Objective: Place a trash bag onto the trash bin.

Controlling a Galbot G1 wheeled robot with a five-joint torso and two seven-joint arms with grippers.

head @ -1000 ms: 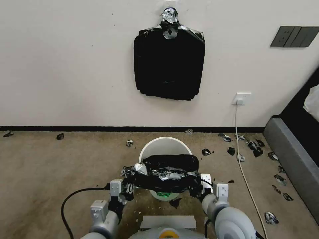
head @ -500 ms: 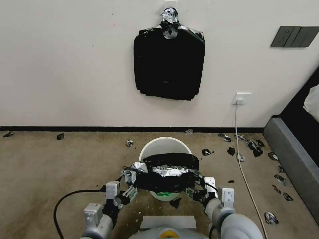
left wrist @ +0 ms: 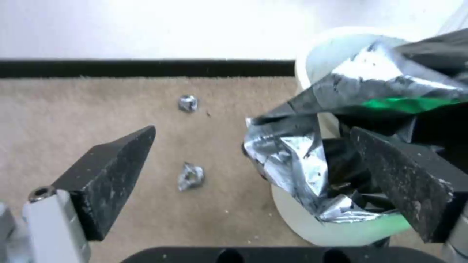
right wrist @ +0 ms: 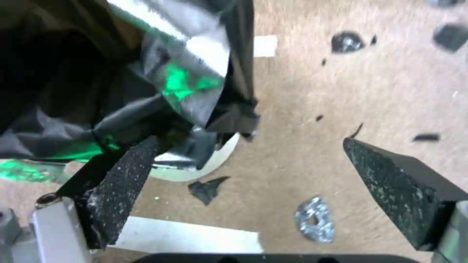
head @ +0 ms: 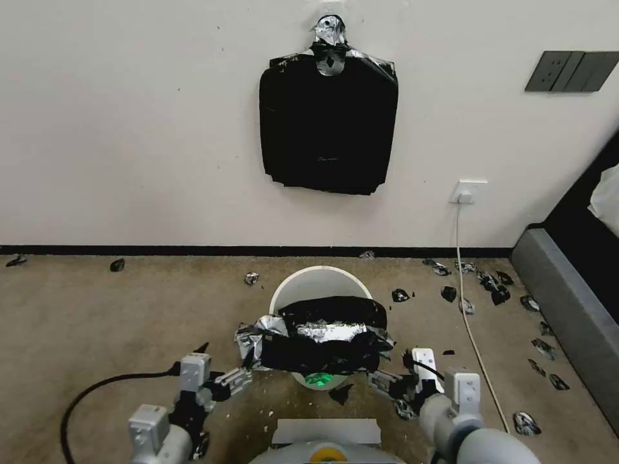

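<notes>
Both grippers hang with fingers spread and holding nothing: the left gripper point(head: 222, 385) just left of the trash bag point(head: 319, 335), the right gripper point(head: 393, 386) just right of it. The bag drapes over the near rim of the trash bin point(head: 319, 283), its long axis running side to side between them, roughly equally near each.

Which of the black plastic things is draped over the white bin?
The crinkly trash bag lying across the trash bin, unlike the flat stack on the wall or floor scraps.

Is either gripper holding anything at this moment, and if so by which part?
Nothing is held. Left gripper and right gripper are open beside the trash bin; the trash bag drapes over its near rim.
</notes>
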